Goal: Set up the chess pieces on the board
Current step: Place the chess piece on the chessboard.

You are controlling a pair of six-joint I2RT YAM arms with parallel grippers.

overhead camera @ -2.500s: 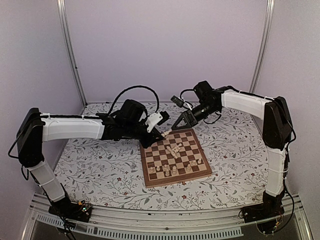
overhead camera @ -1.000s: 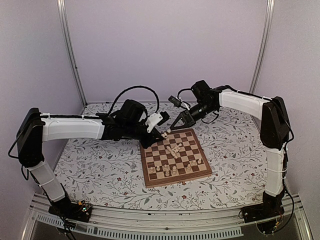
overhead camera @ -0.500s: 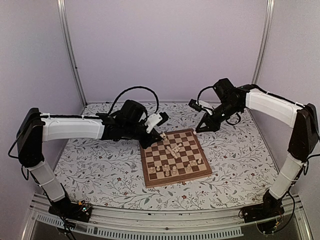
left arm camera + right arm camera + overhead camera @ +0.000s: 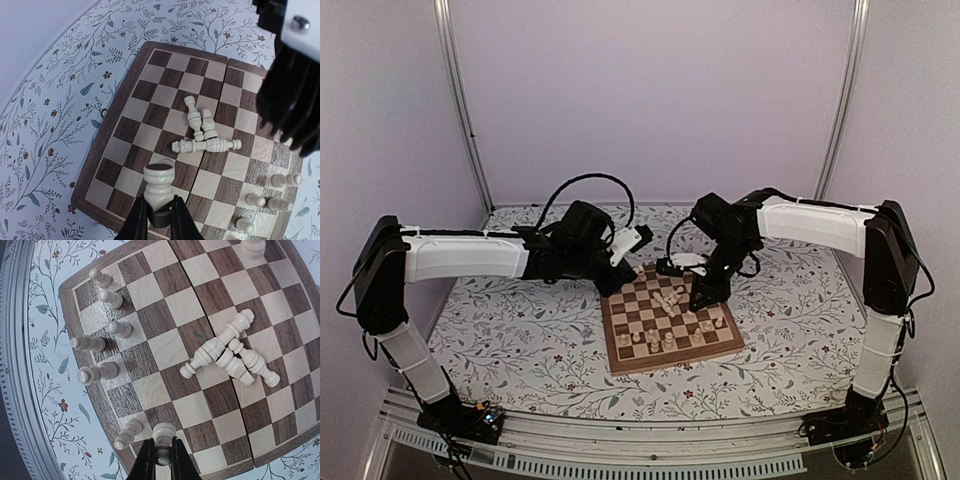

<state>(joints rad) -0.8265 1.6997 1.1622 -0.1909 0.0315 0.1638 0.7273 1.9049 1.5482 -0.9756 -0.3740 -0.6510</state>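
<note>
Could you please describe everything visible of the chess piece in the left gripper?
The cream turned-wood chess piece has a wide round head with a dark circular patch facing the camera, then a narrower stem. The left gripper pinches its lower end between black fingers, holding it over the chequered wooden board's edge squares.

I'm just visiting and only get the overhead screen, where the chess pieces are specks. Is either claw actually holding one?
Observer: Yes. The left wrist camera shows the left gripper shut on a cream piece above the board.
Visitor: And the other claw?
Observer: The right gripper is shut on a round-headed piece near the board's edge.
Visitor: What's that clump mid-board?
Observer: Those are fallen pieces, several lying on their sides and crossing each other.
</note>
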